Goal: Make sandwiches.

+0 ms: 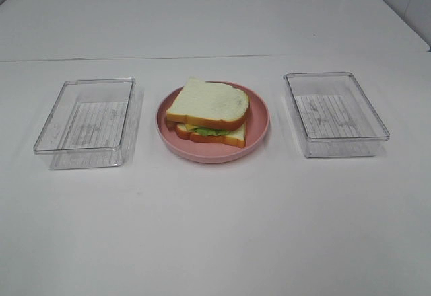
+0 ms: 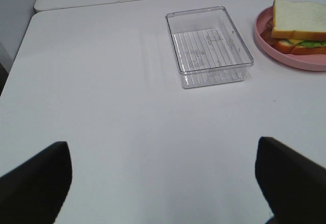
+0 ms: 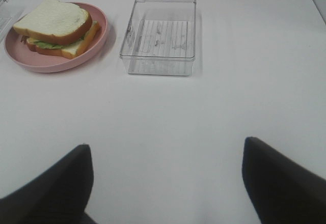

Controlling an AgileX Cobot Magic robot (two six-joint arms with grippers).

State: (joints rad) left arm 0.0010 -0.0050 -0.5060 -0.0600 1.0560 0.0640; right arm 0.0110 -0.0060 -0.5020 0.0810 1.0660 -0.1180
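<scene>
Both pincers are hanging released, nothing in them: left pincer and right pincer each showing two dark fingers spread wide over bare surface.

Sandwich is sitting stacked on the pink plate, well ahead of both pincers: ahead and to the right of the left one, ahead and to the left of the right one. Top bread slice is lying slightly skewed over the lower one, lettuce peeking out at the near edge.

Handling guess: toy foam bread, so light, soft, compressible; layers are looking loose, likely sliding if squeezed off-centre. I'd be gripping across the crust edges of the whole stack, low and level, not pinching the top slice alone.

Two clear bins are looking empty: left bin straight ahead of the left pincer, right bin straight ahead of the right pincer, each near the plate but apart from it. Thin rims are the thing to clear. Open room everywhere between pincers and bins; the plate lip is crowding any low side approach.
</scene>
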